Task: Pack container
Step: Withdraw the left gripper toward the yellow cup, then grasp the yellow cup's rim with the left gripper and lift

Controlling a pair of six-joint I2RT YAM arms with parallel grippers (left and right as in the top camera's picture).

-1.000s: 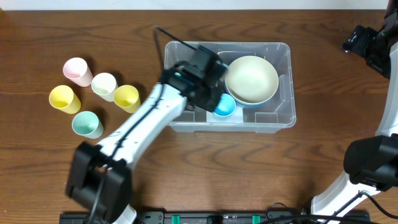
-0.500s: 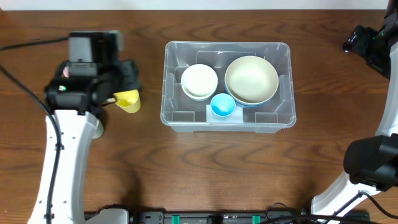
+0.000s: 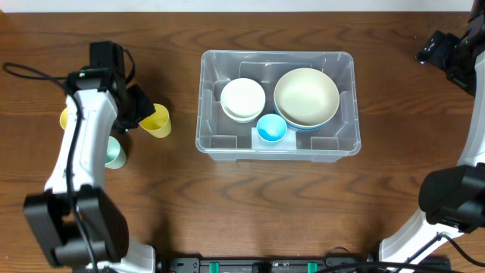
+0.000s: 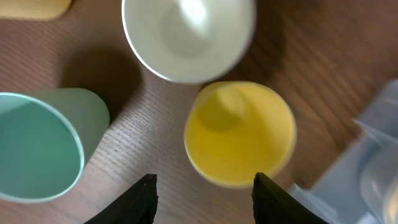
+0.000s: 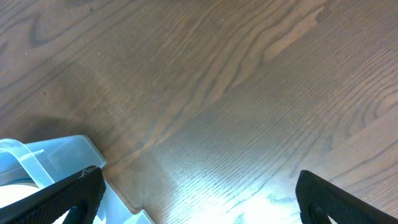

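The clear container (image 3: pixel 333 148) stands in the middle of the table. It holds a small white bowl (image 3: pixel 242 98), a large cream bowl (image 3: pixel 306 95) and a blue cup (image 3: pixel 272 129). My left gripper (image 3: pixel 139 108) is open and empty above a group of cups, just left of a yellow cup (image 3: pixel 156 120). In the left wrist view the open fingers (image 4: pixel 208 194) sit just below the yellow cup (image 4: pixel 239 132), with a white cup (image 4: pixel 188 36) and a green cup (image 4: pixel 36 146) near it. My right gripper (image 3: pixel 447 51) is open (image 5: pixel 208 199) and empty over bare wood at the far right.
A second yellow cup (image 3: pixel 65 117) and the green cup (image 3: pixel 115 153) show partly under my left arm. A corner of the container shows in the left wrist view (image 4: pixel 379 155) and in the right wrist view (image 5: pixel 37 165).
My left arm has swung left from over the container to the cups. The small white bowl now shows uncovered in the container. The right arm has not moved.
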